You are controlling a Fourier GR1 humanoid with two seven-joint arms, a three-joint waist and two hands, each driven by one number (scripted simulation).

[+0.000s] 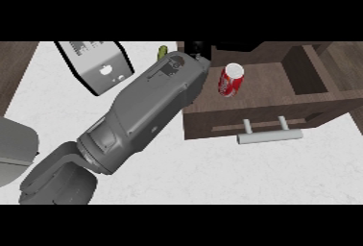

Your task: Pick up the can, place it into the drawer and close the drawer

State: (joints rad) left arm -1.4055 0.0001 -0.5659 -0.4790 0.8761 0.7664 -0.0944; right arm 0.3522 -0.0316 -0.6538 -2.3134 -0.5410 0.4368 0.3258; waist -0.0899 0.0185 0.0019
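Note:
A red can (231, 79) with a white top stands inside the open wooden drawer (266, 98), towards its front left. The drawer is pulled out, and its grey bar handle (270, 137) points at me. One grey forearm (145, 110) comes in from the lower left and slants up to the drawer's back left corner. Only a small black part of my left hand (193, 48) shows there, at the picture's upper edge, left of the can and apart from it. Nothing holds the can. My right hand is not in view.
A grey and white box-shaped appliance (96, 65) stands on the white counter (234, 173) at the upper left. A small green thing (163, 49) peeks out behind the forearm. A grey rounded object (14, 149) sits at the left edge. Dark wood cabinet walls (312, 72) flank the drawer.

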